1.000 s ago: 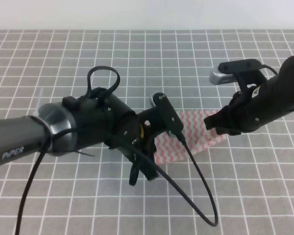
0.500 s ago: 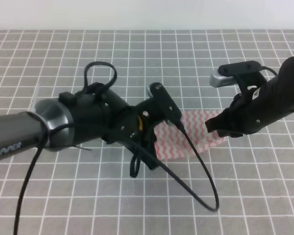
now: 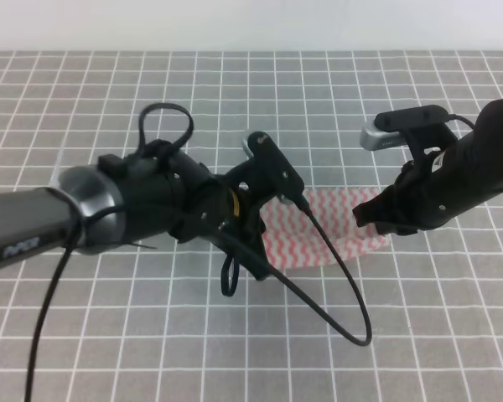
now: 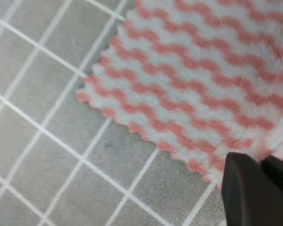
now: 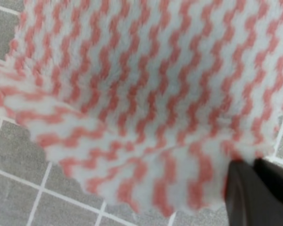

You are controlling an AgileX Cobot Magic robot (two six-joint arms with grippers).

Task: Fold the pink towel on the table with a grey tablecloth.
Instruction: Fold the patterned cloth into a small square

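Black and bulky, the left gripper point(image 3: 253, 261) sits nearest, its fingers point(image 4: 254, 188) pinched together on a corner of the pink towel point(image 3: 323, 234) (pinked edge showing). Beyond, the right gripper point(image 3: 377, 219) likewise clamps the towel's right corner, lifting a fold. Between them the towel lies on the table with a grey tablecloth point(image 3: 260, 100).
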